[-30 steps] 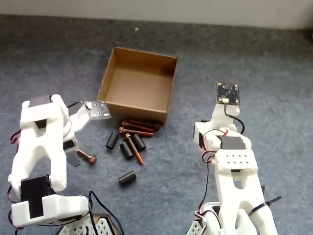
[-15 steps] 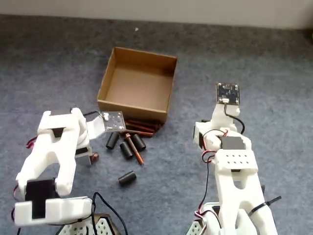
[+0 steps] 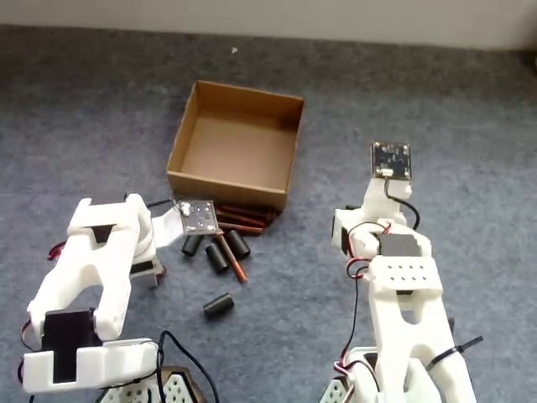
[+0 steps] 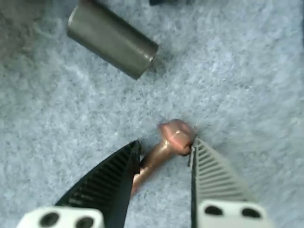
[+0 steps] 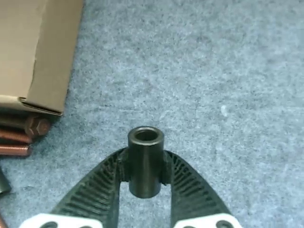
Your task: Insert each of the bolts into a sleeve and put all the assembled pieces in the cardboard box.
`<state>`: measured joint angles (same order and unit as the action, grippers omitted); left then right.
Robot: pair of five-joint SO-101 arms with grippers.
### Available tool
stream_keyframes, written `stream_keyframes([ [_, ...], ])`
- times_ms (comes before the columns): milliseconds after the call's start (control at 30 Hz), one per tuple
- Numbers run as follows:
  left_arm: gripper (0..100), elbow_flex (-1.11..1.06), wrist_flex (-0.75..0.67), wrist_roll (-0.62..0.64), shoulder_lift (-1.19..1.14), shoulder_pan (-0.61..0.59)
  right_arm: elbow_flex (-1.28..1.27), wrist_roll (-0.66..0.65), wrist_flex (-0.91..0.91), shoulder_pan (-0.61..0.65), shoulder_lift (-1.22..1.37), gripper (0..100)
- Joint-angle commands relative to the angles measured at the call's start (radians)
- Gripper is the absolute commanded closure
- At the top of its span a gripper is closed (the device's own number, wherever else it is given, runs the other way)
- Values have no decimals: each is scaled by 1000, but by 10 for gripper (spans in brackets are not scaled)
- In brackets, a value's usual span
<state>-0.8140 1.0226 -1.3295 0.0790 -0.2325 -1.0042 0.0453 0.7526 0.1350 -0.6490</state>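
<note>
In the left wrist view my left gripper [image 4: 165,145] is open and low over the carpet. Its fingers stand on either side of a copper bolt [image 4: 164,147] that lies slanted between them. A dark sleeve [image 4: 111,38] lies just beyond. My right gripper [image 5: 145,156] is shut on a black sleeve [image 5: 145,161], held with its bore showing. In the high view the cardboard box [image 3: 226,186] holds nothing. Several bolts [image 3: 243,218] and three sleeves [image 3: 216,256] lie in front of it. Another sleeve [image 3: 218,305] lies nearer the arms.
The left arm [image 3: 96,269] covers the carpet left of the parts pile. The right arm [image 3: 403,285] stands well right of the box, with bare grey carpet around it. The box corner [image 5: 33,52] and bolt ends [image 5: 21,137] lie beside the right gripper.
The left arm has swung right toward the parts and come down over the lone bolt, which it now hides in the high view. The right arm has not moved.
</note>
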Motion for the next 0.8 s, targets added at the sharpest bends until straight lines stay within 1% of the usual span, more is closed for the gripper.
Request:
stream_keyframes([
  [0,947,4,-11,-381,8,58,21,-12,-21,-13,-38,993],
  [67,978,5,-11,-362,8,74,21,-12,-21,-13,-38,993],
  [167,979,10,-11,-327,10,88,21,-12,-21,-13,-35,993],
  [267,979,45,-9,-265,10,105,19,-12,-27,-13,-33,993],
  [367,980,81,-9,-160,10,119,15,-12,-56,-13,-33,993],
  [533,983,140,-9,28,10,133,13,-12,-56,-13,-38,993],
  [767,995,237,-8,229,13,133,13,-12,-56,-13,-39,993],
])
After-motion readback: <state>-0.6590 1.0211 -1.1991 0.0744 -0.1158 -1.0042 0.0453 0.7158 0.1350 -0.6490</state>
